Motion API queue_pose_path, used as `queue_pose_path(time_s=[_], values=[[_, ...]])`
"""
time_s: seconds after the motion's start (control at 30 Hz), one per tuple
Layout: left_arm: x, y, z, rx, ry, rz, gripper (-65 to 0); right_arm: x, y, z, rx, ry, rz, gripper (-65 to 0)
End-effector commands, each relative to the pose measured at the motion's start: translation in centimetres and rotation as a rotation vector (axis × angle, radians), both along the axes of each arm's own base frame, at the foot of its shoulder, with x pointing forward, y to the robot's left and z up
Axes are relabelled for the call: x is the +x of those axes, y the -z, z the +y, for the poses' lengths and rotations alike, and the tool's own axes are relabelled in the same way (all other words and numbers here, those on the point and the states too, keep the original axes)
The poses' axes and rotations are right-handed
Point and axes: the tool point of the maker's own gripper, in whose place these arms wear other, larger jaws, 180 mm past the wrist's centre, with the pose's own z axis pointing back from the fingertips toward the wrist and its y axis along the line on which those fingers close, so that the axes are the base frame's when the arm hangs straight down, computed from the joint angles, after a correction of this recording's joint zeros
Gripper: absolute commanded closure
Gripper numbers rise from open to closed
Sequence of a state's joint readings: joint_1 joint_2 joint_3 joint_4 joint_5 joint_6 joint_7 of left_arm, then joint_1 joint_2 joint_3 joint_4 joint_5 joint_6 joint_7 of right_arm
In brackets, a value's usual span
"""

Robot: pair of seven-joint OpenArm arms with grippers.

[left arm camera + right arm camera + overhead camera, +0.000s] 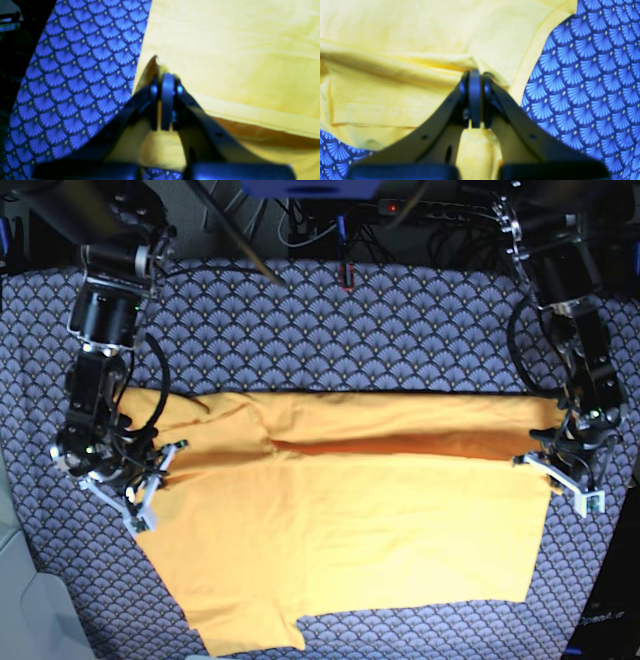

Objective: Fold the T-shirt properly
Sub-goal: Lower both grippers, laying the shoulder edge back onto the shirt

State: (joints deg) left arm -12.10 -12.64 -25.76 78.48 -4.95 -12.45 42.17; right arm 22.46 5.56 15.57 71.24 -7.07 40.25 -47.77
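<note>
Yellow-orange cotton T-shirt (340,530) lies half-folded across your blue scallop-patterned cloth (330,330); your left gripper (162,80) and right gripper (475,75) each pinch an opposite edge of it.

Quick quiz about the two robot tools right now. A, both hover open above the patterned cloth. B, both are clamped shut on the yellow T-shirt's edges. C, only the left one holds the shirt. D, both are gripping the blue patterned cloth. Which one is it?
B: in the wrist views the left tool and the right tool each have their jaws closed with the T-shirt fabric pinched between them, at opposite ends of the shirt.
</note>
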Motion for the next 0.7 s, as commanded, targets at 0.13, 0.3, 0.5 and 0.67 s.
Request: queue_pose_path(time_s=[0.13,0.3,0.5,0.67], values=[[1.0,-2.2,0.7,0.024,-0.004,-0.061,-3.2,1.4,-1.9,-0.4,0.006,0.009,-0.062,-6.3],[0.0,-1.7,1.2,0.03,-0.015,-0.055,-25.6,0.6,-1.1,-0.3,0.002,0.004,-0.039,-21.0],[-1.6,-3.0,2.6,0.047,-0.055,-0.092,-32.9,0.3,-1.2,-1.5,-0.013,0.018,-0.038,-33.9],[-4.5,-3.3,3.4,0.085,-0.076,-0.097,-33.1,-1.0,-2.6,-4.3,-0.045,0.087,-0.088,-34.4]])
